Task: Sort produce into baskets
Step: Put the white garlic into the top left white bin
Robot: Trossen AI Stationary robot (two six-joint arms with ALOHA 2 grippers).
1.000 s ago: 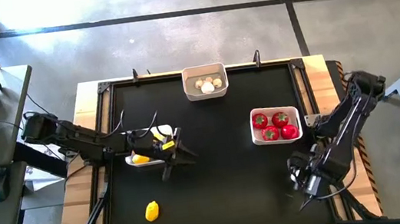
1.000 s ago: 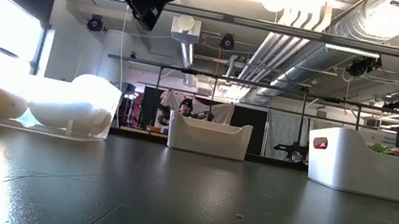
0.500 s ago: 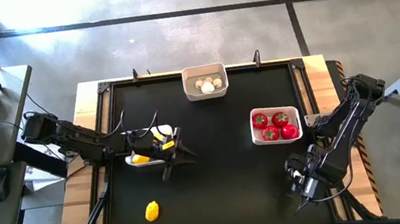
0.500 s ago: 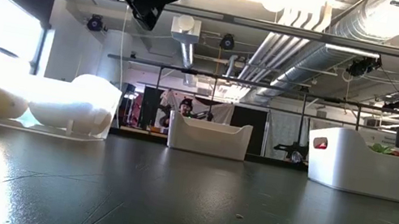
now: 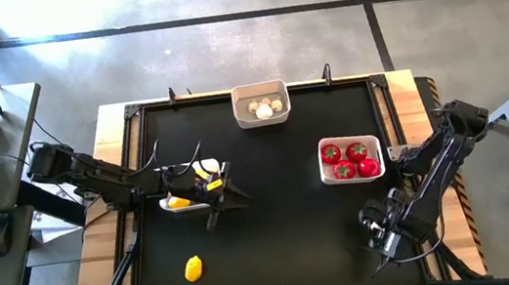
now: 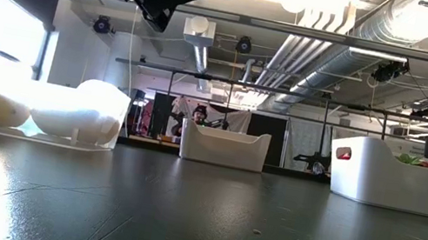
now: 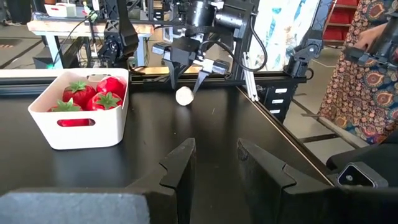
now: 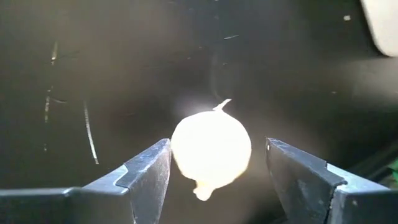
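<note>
High view: the right gripper [image 5: 383, 240] is low at the near right of the black table [image 5: 284, 217], over a garlic bulb it hides here; the left gripper [image 5: 225, 197] waits, fingers parted, beside the left basket [image 5: 173, 210], which holds lemons. A stray lemon [image 5: 193, 268] lies near the front left; tomatoes fill the right basket [image 5: 329, 178], garlic the far basket [image 5: 261, 119]. Low view: the table [image 6: 196, 223] is dark, matt and lightly scuffed; beyond it are ceiling ducts and lights, and the three baskets stand well apart, the left basket [image 6: 31, 105] showing pale shapes. Left wrist view: the left gripper [image 7: 214, 163] is open and empty; across the table the right gripper [image 7: 186, 84] straddles the bulb [image 7: 184, 96], close to the table edge; a person in patterned cloth [image 7: 367, 68] stands at the side. Right wrist view: the bulb [image 8: 211, 147] sits between the spread fingers [image 8: 149, 168], untouched on either side. Risk: the bulb is round and smooth, so an off-centre closure could squirt it out and roll it toward the nearby edge; closing too high could pinch only its stem tip.
</note>
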